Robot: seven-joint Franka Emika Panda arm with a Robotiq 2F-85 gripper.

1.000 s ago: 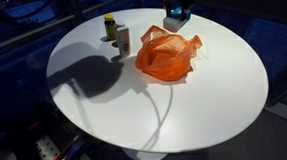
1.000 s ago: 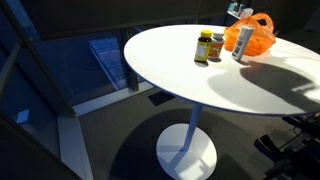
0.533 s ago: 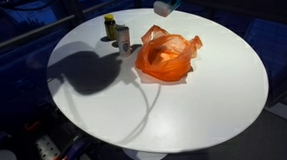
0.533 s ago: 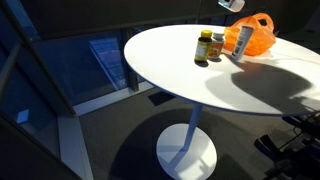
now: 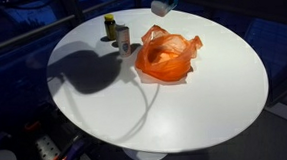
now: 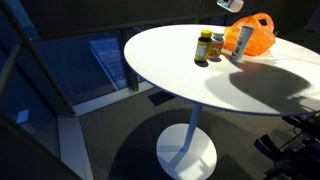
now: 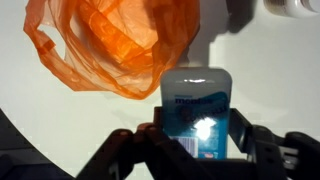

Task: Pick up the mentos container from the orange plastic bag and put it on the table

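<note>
My gripper (image 7: 197,138) is shut on the mentos container (image 7: 197,108), a white and blue upright box gripped by its sides. In the wrist view it hangs over the white table (image 7: 60,120), just beside the open orange plastic bag (image 7: 115,40). In one exterior view the gripper (image 5: 165,1) (image 6: 231,5) is high at the top edge, above the far side of the table, with the container (image 5: 160,7) in it. The bag (image 5: 165,59) (image 6: 256,33) lies crumpled and open below.
Two small bottles (image 5: 108,26) (image 5: 122,38) stand on the table behind and beside the bag; they also show in an exterior view (image 6: 204,47). A white tube-like item (image 6: 243,42) stands next to the bag. The round table's edge (image 5: 75,114) is near.
The gripper has risen a little with the mentos container and shifted slightly; over the last half second it has barely moved.
</note>
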